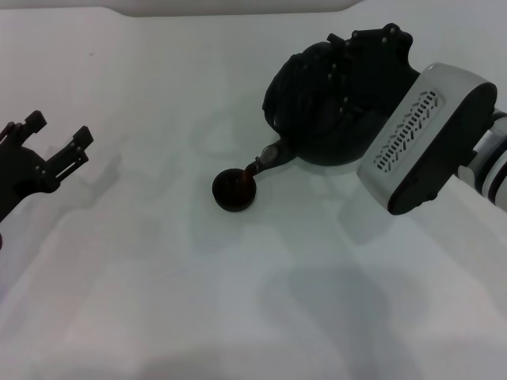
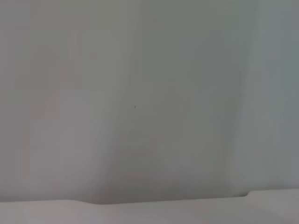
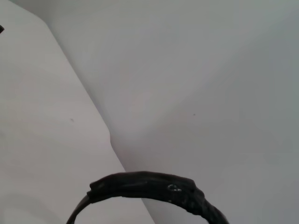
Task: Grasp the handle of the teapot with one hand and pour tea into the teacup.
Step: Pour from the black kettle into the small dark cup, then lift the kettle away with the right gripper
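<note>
The matte-black teapot (image 1: 317, 111) hangs tilted above the white table at the right of the head view. Its short spout (image 1: 267, 156) points down toward the teacup (image 1: 234, 190), and a dark reddish stream runs from spout to cup. The tiny dark teacup stands on the table just left of and below the spout, holding dark liquid. My right gripper (image 1: 360, 75) is shut on the handle at the teapot's top. The ribbed black handle (image 3: 154, 189) arches across the right wrist view. My left gripper (image 1: 54, 136) stays open at the far left, away from both.
The white table (image 1: 238, 301) spreads wide around the cup; its far edge (image 1: 158, 12) runs along the top. The right arm's white wrist housing (image 1: 424, 138) hangs over the table's right side. The left wrist view shows only plain pale surface.
</note>
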You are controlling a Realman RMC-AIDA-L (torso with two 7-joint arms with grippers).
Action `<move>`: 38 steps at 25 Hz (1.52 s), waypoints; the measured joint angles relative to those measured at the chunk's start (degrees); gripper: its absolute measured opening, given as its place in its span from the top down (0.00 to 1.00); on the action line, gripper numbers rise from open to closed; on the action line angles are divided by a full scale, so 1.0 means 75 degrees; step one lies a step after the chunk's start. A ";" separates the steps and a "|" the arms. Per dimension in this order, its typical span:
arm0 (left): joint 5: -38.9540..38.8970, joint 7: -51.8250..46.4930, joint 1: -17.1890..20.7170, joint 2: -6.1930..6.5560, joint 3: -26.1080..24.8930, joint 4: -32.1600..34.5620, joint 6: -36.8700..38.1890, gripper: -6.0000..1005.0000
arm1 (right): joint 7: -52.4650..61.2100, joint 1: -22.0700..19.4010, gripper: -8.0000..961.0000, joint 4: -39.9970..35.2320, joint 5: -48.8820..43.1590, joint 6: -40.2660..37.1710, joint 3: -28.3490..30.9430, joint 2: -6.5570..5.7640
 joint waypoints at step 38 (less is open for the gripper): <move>-0.0001 0.0000 -0.0070 0.0000 0.0000 -0.0057 0.0110 0.14 | 0.0005 -0.0013 0.88 0.0074 0.0037 0.0005 0.0031 0.0000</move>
